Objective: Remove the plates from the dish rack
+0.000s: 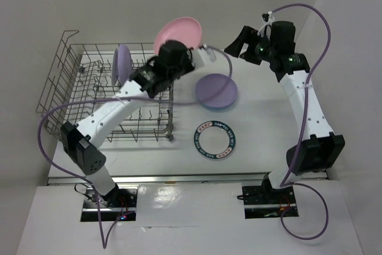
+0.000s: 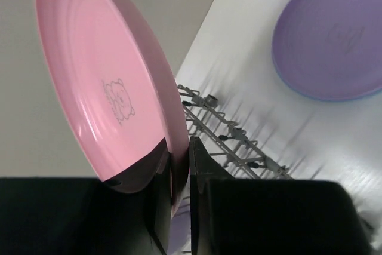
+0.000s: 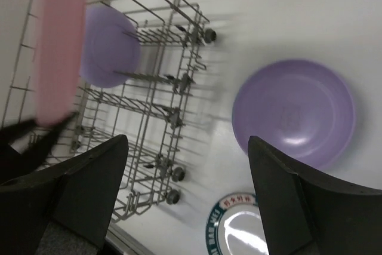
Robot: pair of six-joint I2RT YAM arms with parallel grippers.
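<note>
The plates were found in three places. A pink plate (image 1: 179, 33) was held up over the far corner of the dish rack (image 1: 89, 73), clear of the tines, with the left gripper (image 2: 178, 154) clamped on its lower rim, one finger on each face. A standing lavender plate (image 1: 121, 64) was left upright among the tines near the back of the rack. A flat lavender plate (image 1: 216, 91) and a plate with a dark patterned rim (image 1: 215, 139) were laid on the table (image 1: 262, 123) to the right of the rack. A thin blue edge was seen under the flat lavender plate, perhaps a second plate beneath it. The right gripper (image 3: 188, 141) was held above the table with its jaws wide apart and nothing between them.

The plates were judged to be light, stiff and smooth, most likely plastic, so little risk of breakage was expected, but slipping was. With only a narrow bite on the rim, the pink plate could be swung or twisted in the jaws, so slow, steady carrying was called for. The standing plate was best taken at its top edge, where the rim was free of wire, and lifted straight up so that no tine was caught.
</note>
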